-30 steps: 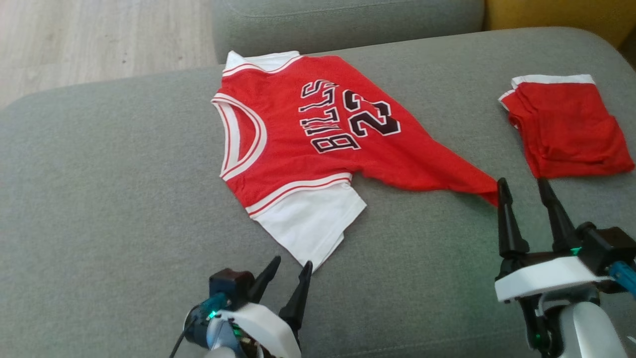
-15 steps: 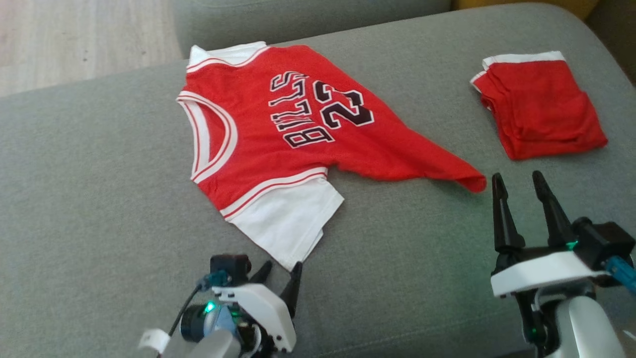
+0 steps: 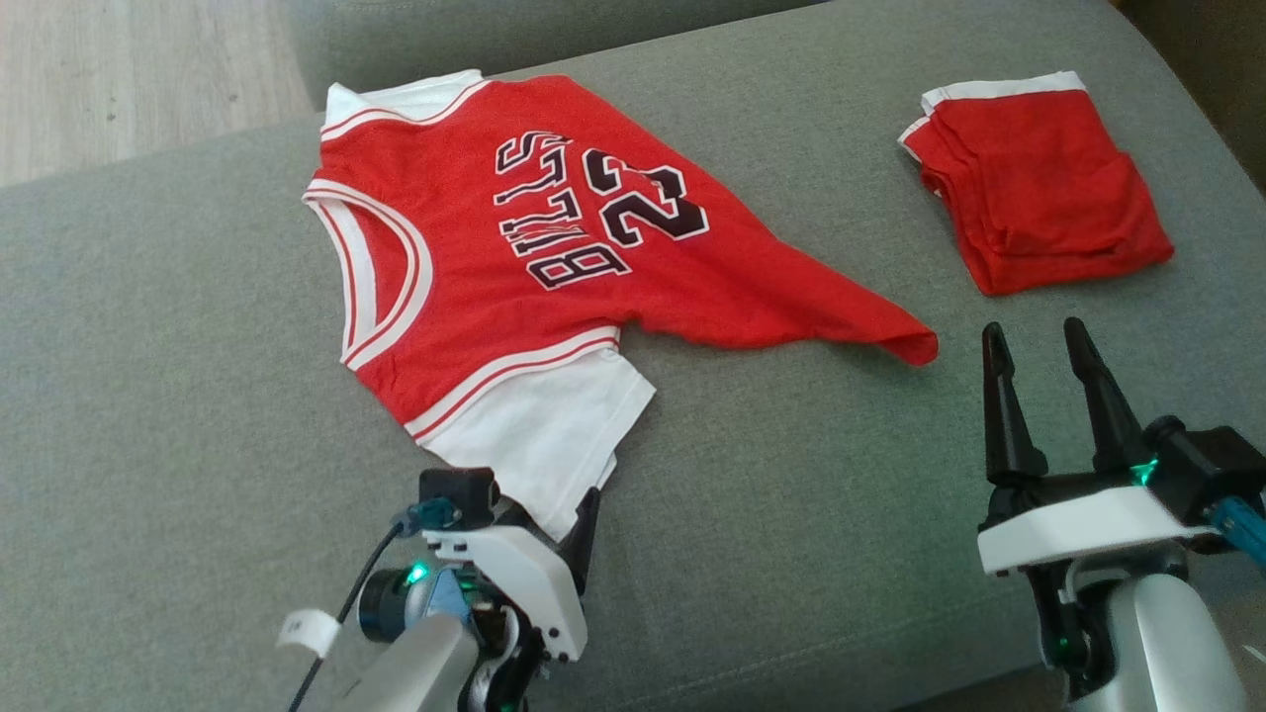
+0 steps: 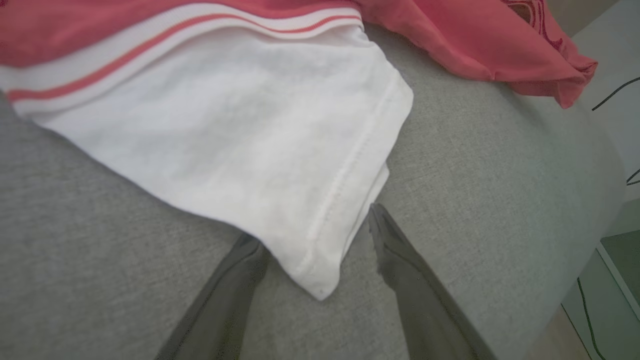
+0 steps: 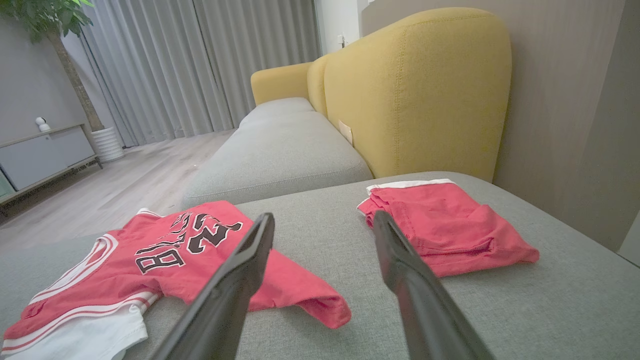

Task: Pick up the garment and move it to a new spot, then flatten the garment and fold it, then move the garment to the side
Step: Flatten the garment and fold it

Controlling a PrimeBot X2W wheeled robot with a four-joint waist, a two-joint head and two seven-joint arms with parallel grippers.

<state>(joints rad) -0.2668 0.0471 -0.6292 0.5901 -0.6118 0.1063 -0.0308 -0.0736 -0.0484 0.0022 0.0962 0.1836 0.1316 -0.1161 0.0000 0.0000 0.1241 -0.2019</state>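
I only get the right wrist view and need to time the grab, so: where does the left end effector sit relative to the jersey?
Observer: The left end effector is at the white sleeve of the jersey; the sleeve's corner lies between its fingers.
Operator: Closed on it?
Observer: No. The left wrist view shows the jaws spread wide, one finger either side of the corner.
Operator: How does my right one look from above?
Observer: In the head view the right end effector is open, its tips short of the red hem corner, with bare cushion between.
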